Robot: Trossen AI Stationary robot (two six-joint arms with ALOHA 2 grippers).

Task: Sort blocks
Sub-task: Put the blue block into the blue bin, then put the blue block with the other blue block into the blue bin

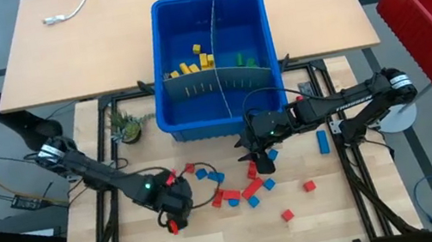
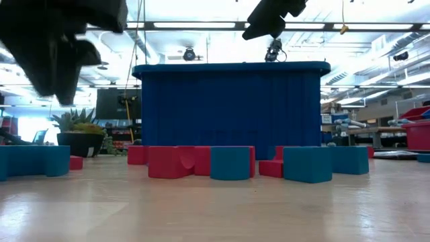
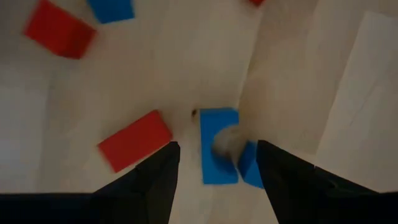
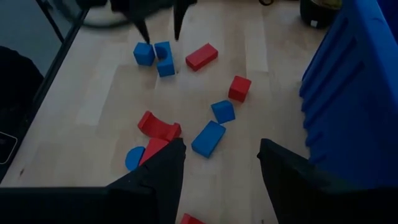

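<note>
- Left claw (image 3: 217, 163): fingers spread over one blue block (image 3: 219, 152).
- Right claw (image 4: 217, 163): fingers spread, empty.
- Two arms.
- One blue bin (image 1: 223, 111) on the table (image 1: 327, 216).

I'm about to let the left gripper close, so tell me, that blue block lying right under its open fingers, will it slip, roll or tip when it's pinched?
The blue block looks like a stiff arch with a notch in one side, so it probably won't roll. It lies flat on the wooden table, so tipping seems unlikely. The left gripper is open above it, but a second blue piece sits against it and may get nudged. Its smooth-looking plastic could slip in an off-centre pinch.
</note>
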